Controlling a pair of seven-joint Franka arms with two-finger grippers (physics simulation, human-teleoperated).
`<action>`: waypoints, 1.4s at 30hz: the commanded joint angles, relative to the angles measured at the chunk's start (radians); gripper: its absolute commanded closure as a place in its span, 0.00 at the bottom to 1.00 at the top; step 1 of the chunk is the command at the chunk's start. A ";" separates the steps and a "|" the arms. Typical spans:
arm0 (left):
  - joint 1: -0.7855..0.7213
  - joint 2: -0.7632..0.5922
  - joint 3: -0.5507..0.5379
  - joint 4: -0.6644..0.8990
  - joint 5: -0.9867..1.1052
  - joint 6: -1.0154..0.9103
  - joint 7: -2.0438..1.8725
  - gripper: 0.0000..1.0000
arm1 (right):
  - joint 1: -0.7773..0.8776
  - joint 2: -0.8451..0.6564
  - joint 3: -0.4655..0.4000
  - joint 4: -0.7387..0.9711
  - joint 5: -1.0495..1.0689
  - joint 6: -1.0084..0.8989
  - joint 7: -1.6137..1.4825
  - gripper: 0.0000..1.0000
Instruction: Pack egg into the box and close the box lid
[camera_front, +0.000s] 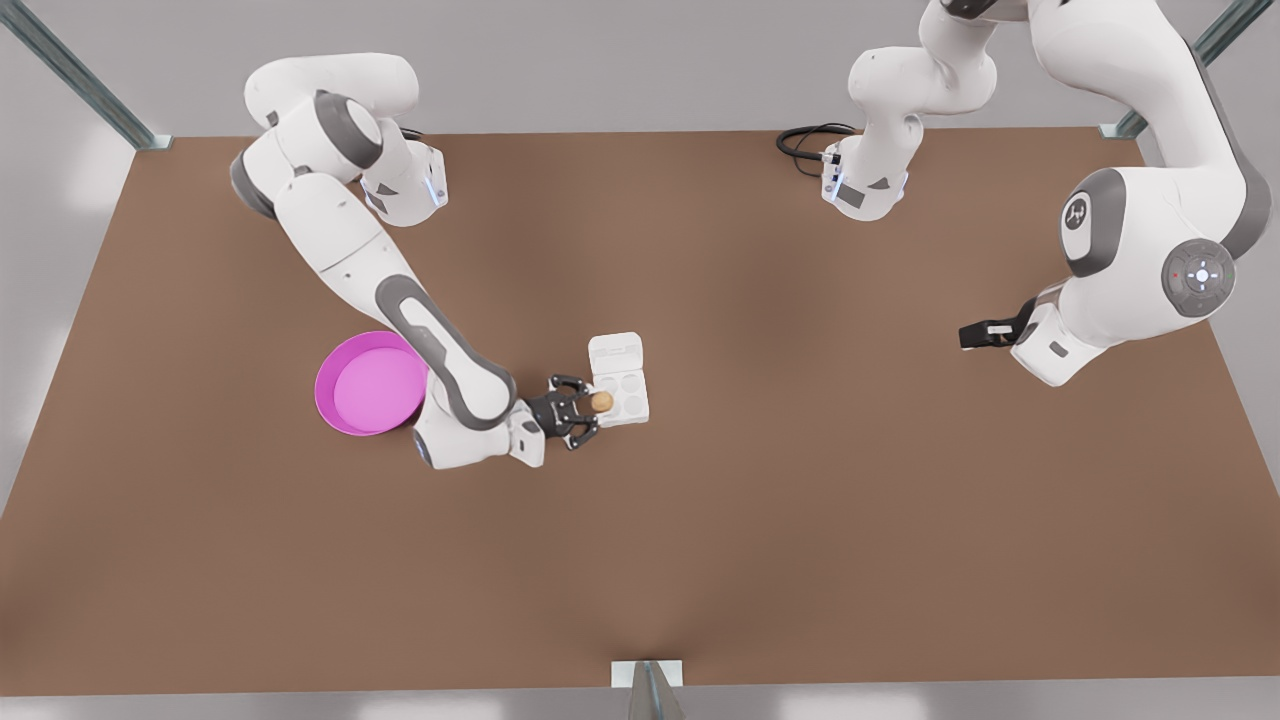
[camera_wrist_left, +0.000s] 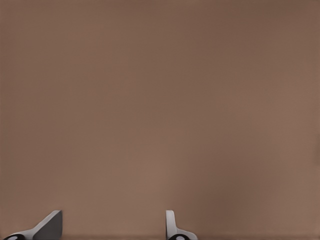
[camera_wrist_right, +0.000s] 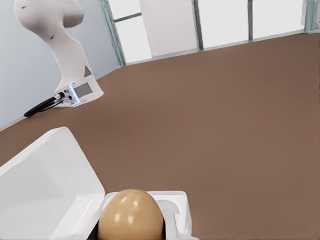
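Note:
The tan egg (camera_front: 601, 401) is held in my right gripper (camera_front: 590, 407), which is shut on it at the edge of the white box (camera_front: 628, 398) nearest that arm. In the right wrist view the egg (camera_wrist_right: 131, 215) hangs just above a cup of the box (camera_wrist_right: 176, 207). The box lid (camera_front: 615, 352) is open and tilted up behind the tray, and stands beside the egg as the box lid (camera_wrist_right: 45, 185) in that wrist view. My left gripper (camera_front: 970, 336) waits far off at the front view's right, with its fingers (camera_wrist_left: 50, 225) open over bare table.
A round pink plate (camera_front: 340, 395) sits by the right arm's elbow, at the front view's left of the box. Arm bases stand at the table's far edge. A black cable (camera_front: 805, 140) loops near one base. Brown table (camera_front: 800, 500) spreads all around.

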 joint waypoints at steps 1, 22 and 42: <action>0.002 -0.001 0.000 0.000 0.001 -0.001 -0.006 0.00 | 0.011 0.014 0.001 0.016 0.026 0.004 -0.031 0.52; 0.000 -0.005 -0.031 0.002 0.021 -0.015 -0.052 0.00 | 0.020 0.062 -0.001 0.021 0.053 0.000 -0.031 0.00; -0.414 0.222 -0.494 -0.030 -0.067 0.018 -0.702 0.79 | -0.173 -0.501 -0.147 0.331 -1.163 -0.597 2.082 0.00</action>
